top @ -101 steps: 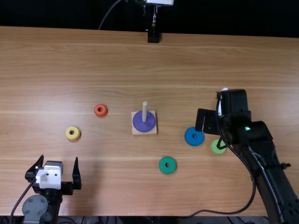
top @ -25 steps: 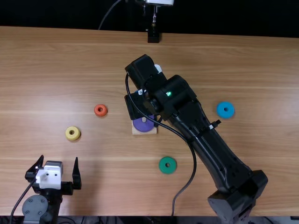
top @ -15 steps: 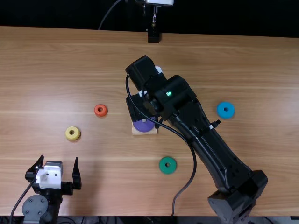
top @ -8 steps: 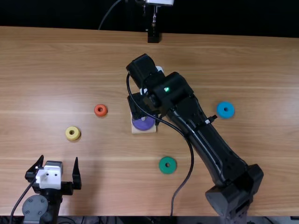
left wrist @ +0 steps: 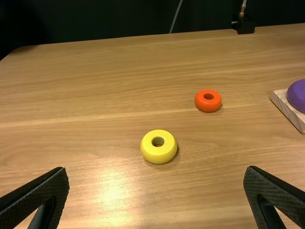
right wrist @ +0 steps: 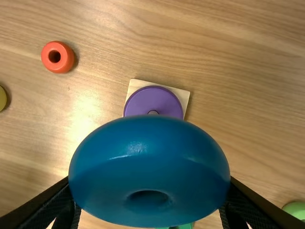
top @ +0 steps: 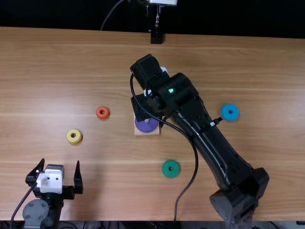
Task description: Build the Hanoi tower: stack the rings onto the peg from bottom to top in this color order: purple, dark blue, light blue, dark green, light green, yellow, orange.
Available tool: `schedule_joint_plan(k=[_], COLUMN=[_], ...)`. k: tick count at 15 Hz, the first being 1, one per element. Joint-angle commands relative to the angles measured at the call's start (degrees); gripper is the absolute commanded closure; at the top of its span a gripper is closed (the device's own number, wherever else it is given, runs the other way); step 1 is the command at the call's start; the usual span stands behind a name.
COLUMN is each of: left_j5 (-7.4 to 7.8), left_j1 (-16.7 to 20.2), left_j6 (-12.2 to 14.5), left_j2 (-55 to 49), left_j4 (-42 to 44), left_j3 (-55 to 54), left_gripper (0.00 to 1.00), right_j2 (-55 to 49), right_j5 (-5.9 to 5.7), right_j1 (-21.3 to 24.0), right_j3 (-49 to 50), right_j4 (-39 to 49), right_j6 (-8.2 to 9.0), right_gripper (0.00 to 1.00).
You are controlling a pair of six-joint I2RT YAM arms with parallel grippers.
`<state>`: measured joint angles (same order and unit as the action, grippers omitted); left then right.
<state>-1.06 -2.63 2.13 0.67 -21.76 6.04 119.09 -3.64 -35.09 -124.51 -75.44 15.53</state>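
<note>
My right gripper (top: 144, 107) is over the peg base (top: 147, 134) and its purple ring (top: 146, 126). In the right wrist view my right gripper (right wrist: 149, 191) is shut on the dark blue ring (right wrist: 147, 167), which hides part of the purple ring (right wrist: 153, 99); the peg's tip (right wrist: 153, 112) shows just beyond the dark blue ring's edge. My left gripper (top: 57, 174) stands open at the near left; in its wrist view the left gripper (left wrist: 156, 183) has a yellow ring (left wrist: 158, 146) and an orange ring (left wrist: 208, 100) beyond its parted fingers.
The dark green ring (top: 171, 169) lies nearer the front edge than the base. A light blue ring (top: 230, 112) is right of the right arm. The light green ring (right wrist: 295, 210) appears in the right wrist view. A black stand (top: 156, 36) is at the far edge.
The right gripper has gone from beside the dark blue ring to over the base, carrying that ring, then crept slightly right. The base has shifted slightly away from the near edge. The left arm is unmoved.
</note>
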Motion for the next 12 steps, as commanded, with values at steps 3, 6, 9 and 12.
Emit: schedule_joint_plan(k=[3, 6, 9, 12], left_j5=[0.43, 0.43, 0.43, 0.43], left_j1=[-0.27, -0.27, -0.27, -0.27], left_j6=[-0.13, -0.13, -0.13, -0.13], left_j2=[-0.67, -0.67, -0.67, -0.67], left_j4=[-4.61, -4.61, -4.61, -4.61], left_j3=[-6.04, -6.04, -6.04, -6.04], left_gripper=[0.0, 0.0, 0.0, 0.0], right_j2=[2.82, 2.82, 2.9, 2.64], right_j5=[-0.26, -0.26, -0.26, -0.26], right_j1=[0.55, 0.46, 0.55, 0.64], right_j3=[-1.97, -2.67, -3.11, -3.11], right_j4=[0.07, -0.14, -0.14, -0.14], right_j6=[-0.34, -0.55, -0.66, -0.55], right_gripper=[1.0, 1.0, 1.0, 1.0])
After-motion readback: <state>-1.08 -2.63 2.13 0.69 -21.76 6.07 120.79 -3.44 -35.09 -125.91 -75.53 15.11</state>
